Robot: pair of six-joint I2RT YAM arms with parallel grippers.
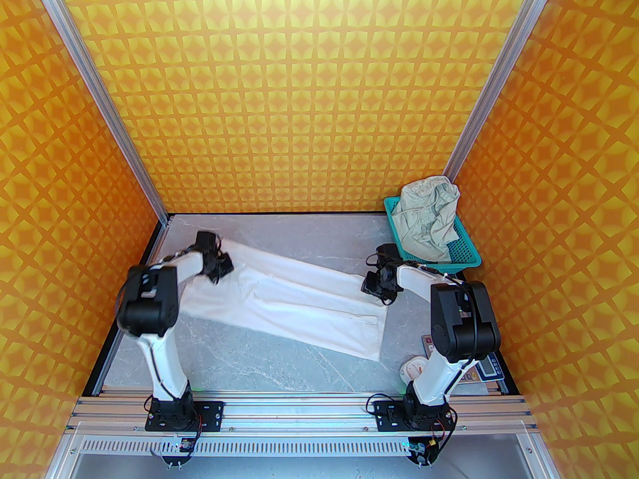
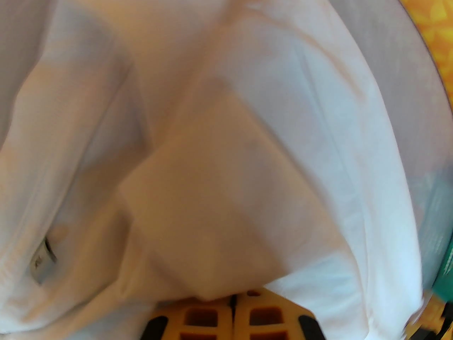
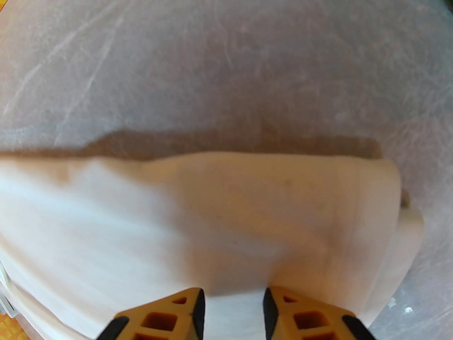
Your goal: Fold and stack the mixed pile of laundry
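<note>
A pair of white trousers lies stretched across the grey table, its far edge running in a straight line between both grippers. At the trousers' left end my left gripper [image 1: 222,267] is shut on the cloth; in the left wrist view its fingertips [image 2: 212,313] meet under bunched trouser fabric [image 2: 226,154]. My right gripper [image 1: 372,287] is open over the trousers' right end. In the right wrist view the gap between the tips of the right gripper [image 3: 233,296] is empty, with the cloth beneath. Pale greenish shorts [image 1: 429,217] sit crumpled in the basket.
A teal mesh basket [image 1: 467,255] stands at the back right corner against the patterned wall. A small scale [image 1: 486,367] and a pale round object [image 1: 414,367] sit by the right arm's base. Bare table [image 1: 249,357] lies in front of the trousers.
</note>
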